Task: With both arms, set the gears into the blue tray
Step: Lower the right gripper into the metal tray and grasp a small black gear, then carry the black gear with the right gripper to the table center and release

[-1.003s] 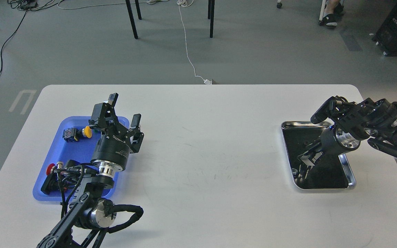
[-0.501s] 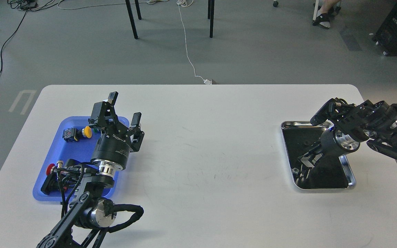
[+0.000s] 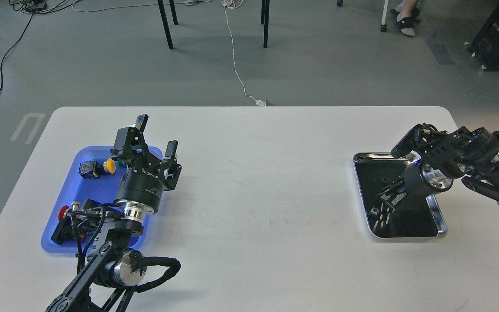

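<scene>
While my left end effector [image 3: 157,138] hangs over the right rim of the shallow bright-blue plastic tray [image 3: 85,197], its two black fingers stand spread wide with nothing between them, pointing up and away from me. White lettering runs along its black barrel, but it is turned and too small for me to read. The blue tray lies at the left of the white surface [image 3: 258,190], its long axis running from near me toward the far edge, leaning slightly to the right. Inside it, a yellow push button on a black body [image 3: 96,167] lies near the far end with its cap pointing right, and a red push button [image 3: 63,212] lies near the close end, partly behind my left arm's cables.

My right end effector [image 3: 383,198] reaches down and to the left into the shiny steel tray with black lining [image 3: 442,225] at the right of the surface. It is dark against the dark lining and its reflection, so I cannot tell how far apart its fingers are or whether they hold anything. A small pale part [image 3: 375,211] shows just below it on the lining; I cannot make out any black gear there, nor in the blue tray.
</scene>
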